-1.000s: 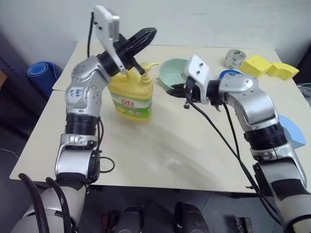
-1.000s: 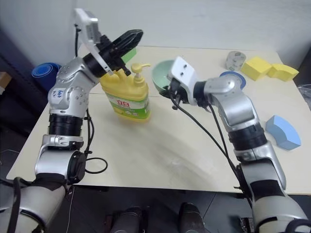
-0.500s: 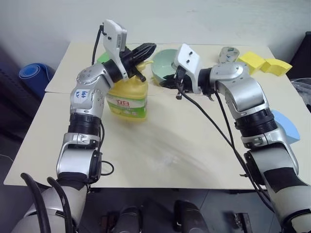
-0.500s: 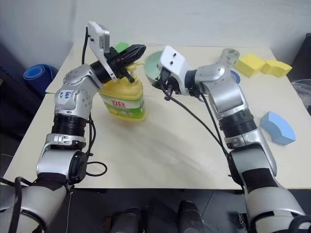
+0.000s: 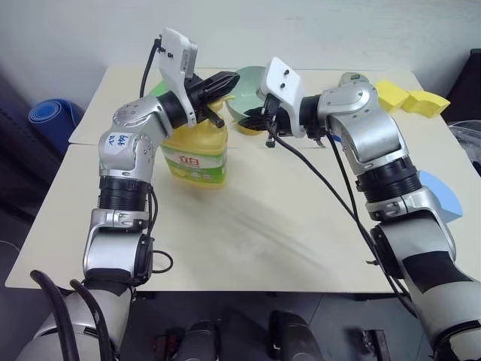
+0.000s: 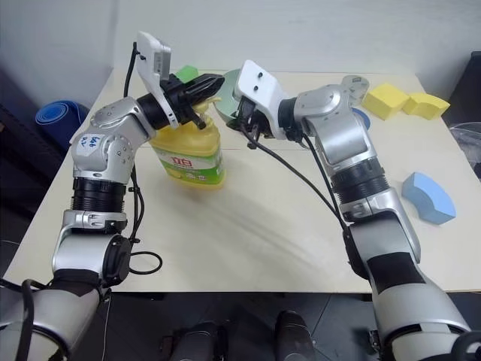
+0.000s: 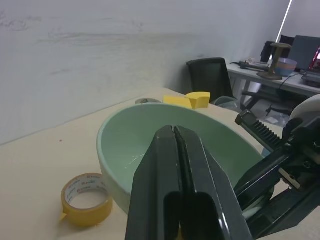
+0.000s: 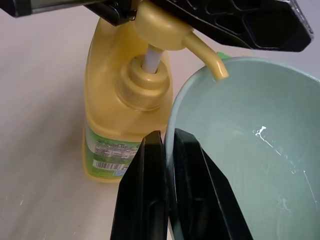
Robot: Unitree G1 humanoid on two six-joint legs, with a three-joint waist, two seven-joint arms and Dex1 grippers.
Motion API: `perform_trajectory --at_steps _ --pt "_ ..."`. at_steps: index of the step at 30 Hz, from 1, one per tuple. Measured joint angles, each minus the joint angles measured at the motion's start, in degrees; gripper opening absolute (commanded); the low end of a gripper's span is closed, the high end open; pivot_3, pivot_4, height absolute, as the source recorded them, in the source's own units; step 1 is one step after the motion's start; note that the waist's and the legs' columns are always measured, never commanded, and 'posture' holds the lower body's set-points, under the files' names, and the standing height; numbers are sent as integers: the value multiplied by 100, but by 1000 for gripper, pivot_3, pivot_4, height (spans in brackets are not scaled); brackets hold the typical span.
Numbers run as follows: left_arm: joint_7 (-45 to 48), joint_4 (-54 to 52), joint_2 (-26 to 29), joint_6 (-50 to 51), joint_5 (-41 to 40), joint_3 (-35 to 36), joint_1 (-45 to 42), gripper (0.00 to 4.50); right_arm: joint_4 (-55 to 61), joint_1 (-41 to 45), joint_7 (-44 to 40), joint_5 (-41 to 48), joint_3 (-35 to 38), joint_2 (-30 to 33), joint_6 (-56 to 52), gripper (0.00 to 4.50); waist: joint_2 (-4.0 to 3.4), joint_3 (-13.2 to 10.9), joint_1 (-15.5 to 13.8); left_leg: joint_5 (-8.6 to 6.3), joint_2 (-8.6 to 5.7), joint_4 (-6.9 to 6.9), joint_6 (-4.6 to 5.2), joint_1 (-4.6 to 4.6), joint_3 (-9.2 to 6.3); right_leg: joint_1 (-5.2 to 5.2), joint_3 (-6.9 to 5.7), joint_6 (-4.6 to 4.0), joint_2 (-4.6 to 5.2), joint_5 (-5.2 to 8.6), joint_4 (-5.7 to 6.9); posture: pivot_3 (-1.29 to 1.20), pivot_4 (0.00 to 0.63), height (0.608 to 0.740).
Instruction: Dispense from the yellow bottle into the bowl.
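Beige table (image 5: 248, 226) under yellow bottle (image 5: 197, 154)

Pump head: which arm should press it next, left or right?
Left. The left gripper, shut, already lies across the pump head of the yellow bottle. The right gripper is shut on the bowl rim, holding it under the spout, so it is occupied.

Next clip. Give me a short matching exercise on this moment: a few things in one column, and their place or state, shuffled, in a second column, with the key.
Things:
1. bowl
2. left gripper
3. tape roll
4. yellow bottle

Places or states:
A. lies flat on the table beside the bowl
B. rim pinched by the right gripper, held under the pump spout
C. stands upright on the table
D. shut, resting on the pump head

Pairs: 1-B, 2-D, 3-A, 4-C
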State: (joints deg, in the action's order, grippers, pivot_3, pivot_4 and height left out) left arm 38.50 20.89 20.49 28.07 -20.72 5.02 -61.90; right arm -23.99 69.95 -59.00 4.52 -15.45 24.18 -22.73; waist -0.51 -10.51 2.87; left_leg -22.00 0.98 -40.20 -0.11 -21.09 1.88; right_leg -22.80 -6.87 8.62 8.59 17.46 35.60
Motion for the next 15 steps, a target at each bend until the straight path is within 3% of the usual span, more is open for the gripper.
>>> perform_trajectory --at_steps 15 --pt "-47 -237 34 12 61 -143 310 29 -37 0 -48 8 14 -140 7 0 -3 7 31 0 1 9 -1 69 10 49 21 0 0 0 6 0 150 740"
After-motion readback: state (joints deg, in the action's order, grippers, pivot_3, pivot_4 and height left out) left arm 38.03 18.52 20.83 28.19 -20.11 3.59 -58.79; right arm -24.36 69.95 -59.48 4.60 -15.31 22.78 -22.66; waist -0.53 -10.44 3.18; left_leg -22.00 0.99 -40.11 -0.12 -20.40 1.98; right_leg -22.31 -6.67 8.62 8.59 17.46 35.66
